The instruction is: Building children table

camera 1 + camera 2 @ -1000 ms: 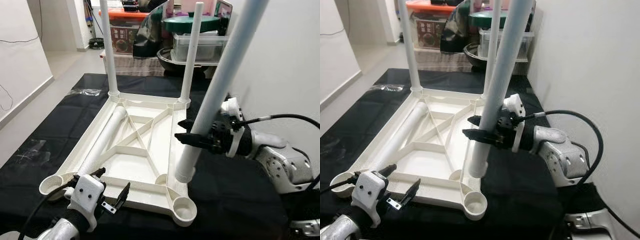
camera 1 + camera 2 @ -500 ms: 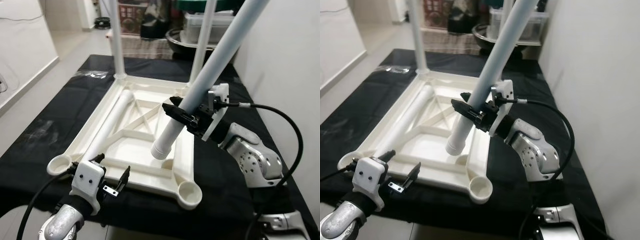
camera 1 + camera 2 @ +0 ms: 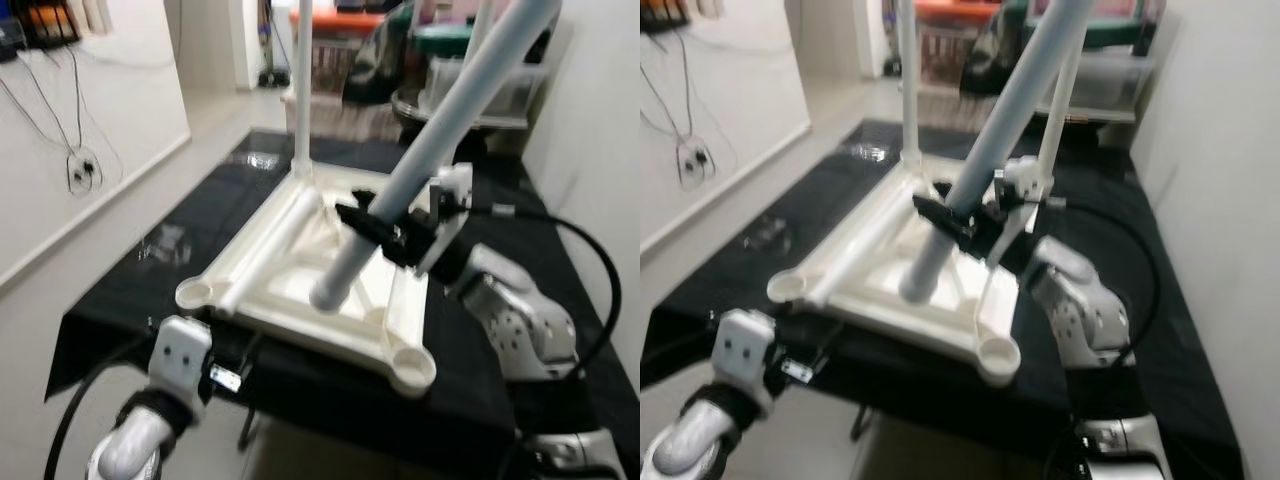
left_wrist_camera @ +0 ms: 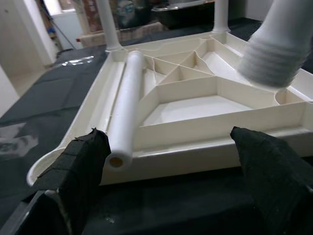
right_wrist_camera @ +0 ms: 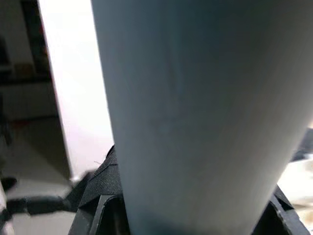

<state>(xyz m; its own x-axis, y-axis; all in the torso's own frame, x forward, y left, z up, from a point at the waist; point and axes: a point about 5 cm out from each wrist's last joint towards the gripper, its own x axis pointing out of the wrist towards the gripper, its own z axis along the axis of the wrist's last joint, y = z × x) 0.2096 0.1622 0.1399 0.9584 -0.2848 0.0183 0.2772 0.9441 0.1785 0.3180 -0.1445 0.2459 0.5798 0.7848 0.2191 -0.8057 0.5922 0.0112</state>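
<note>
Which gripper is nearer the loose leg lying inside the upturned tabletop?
Left. The left gripper hovers open at the tabletop's near edge, facing the loose leg; the right gripper holds another leg above the middle.

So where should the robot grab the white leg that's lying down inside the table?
Probably around the middle of the loose leg, coming from above. It is a smooth round tube lying flat along the upturned tabletop's side wall, so fingers could straddle it. The left gripper is open just before its end.

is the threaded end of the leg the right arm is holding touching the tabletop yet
Apart. In the left wrist view the held leg's threaded end hangs in the air above the upturned tabletop, with the ribs visible beneath it; the right gripper carries it tilted.
</note>
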